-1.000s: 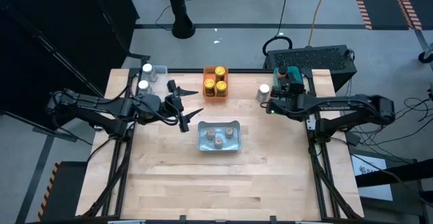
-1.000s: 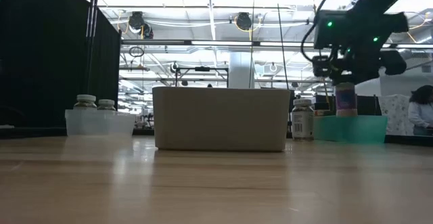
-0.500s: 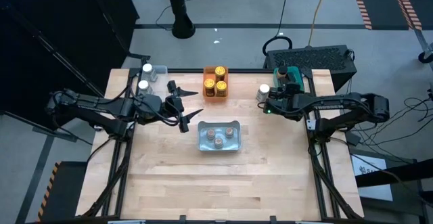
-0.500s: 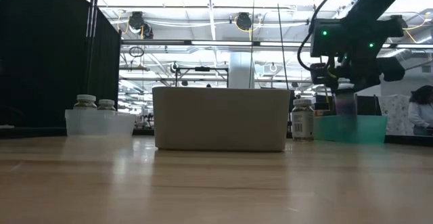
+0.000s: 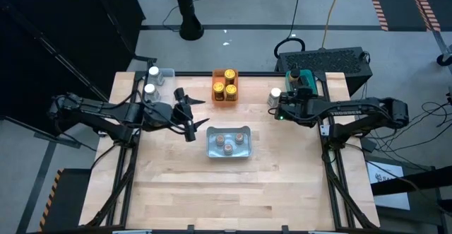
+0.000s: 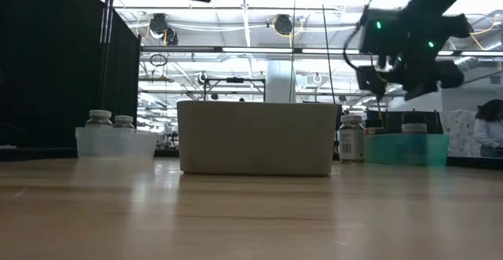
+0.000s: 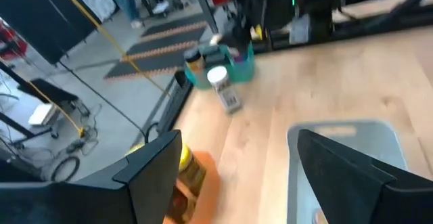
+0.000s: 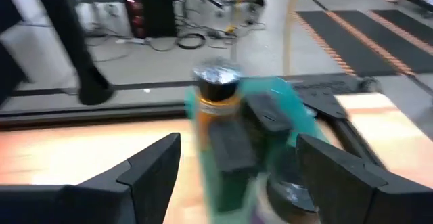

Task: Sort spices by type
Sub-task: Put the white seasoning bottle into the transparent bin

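Both arms are built of dark, near-black links joined by rounded joint housings, with thin black cables looping loosely along them. The left arm ends in the left gripper, two slim, pointed black fingers; in its wrist view the fingers show as broad, flat, matte black plates with angled edges. The right arm carries a blocky black wrist with small green lights glowing on its housing, and the right gripper has the same flat, matte black fingers.
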`<state>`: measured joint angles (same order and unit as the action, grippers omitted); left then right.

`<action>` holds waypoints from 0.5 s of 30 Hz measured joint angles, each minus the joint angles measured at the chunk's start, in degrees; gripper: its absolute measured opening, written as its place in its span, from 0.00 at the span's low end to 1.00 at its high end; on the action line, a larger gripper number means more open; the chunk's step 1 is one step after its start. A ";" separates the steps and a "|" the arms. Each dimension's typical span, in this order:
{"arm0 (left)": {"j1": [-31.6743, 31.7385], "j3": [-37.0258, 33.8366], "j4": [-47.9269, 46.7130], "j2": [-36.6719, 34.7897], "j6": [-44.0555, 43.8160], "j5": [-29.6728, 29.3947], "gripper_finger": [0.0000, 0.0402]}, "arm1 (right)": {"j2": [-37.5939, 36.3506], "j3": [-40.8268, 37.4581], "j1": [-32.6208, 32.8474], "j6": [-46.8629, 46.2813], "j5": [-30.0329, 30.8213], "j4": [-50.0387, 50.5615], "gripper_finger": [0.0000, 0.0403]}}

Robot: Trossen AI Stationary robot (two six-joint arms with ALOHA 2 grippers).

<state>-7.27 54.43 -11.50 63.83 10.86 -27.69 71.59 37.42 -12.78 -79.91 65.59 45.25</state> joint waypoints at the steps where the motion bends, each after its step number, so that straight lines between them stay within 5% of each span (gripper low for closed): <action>1: 0.00 0.00 -1.13 -0.06 -0.45 -0.01 0.75 | -0.25 0.64 0.60 1.44 0.11 -1.01 0.69; 7: 0.00 0.00 -8.22 -0.26 -3.09 -0.10 0.75 | -0.48 8.07 1.66 21.48 -5.03 -12.10 0.68; 11: 0.00 0.00 -13.30 -0.83 -6.35 -2.39 0.75 | -0.19 15.70 -1.84 38.22 -17.47 -18.10 0.68; 15: 0.00 0.00 -19.70 -2.78 -10.71 -5.04 0.75 | 0.70 24.50 -8.11 42.98 -31.56 -12.71 0.68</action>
<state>-7.27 54.43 -31.20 61.06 0.15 -32.73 72.29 61.92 -20.89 -36.93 34.03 32.55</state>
